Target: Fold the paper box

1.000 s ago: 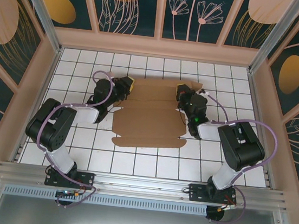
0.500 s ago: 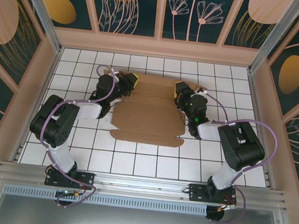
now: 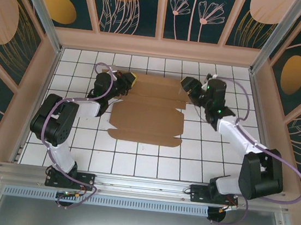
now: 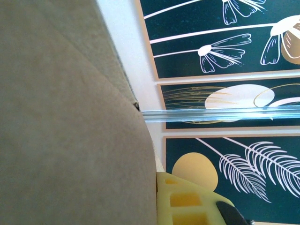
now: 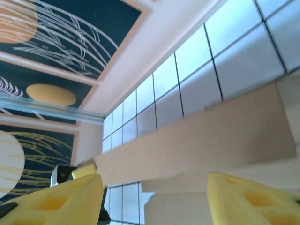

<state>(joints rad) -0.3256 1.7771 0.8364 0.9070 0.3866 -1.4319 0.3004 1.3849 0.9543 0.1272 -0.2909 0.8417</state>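
The paper box (image 3: 147, 117) is plain, unprinted brown. The table (image 3: 144, 164) is white tile crossed by a dark grid. The wall panels (image 3: 132, 11) are dark teal with peach and gold flowers and leaves. The left pincer (image 3: 128, 80) and the right pincer (image 3: 188, 85) have yellow fingers (image 5: 248, 201).

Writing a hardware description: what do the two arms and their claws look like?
The left arm and right arm match: black joint housings, white link tubes, looping lilac cables. The left claw and right claw carry yellow fingers with moulded recesses.
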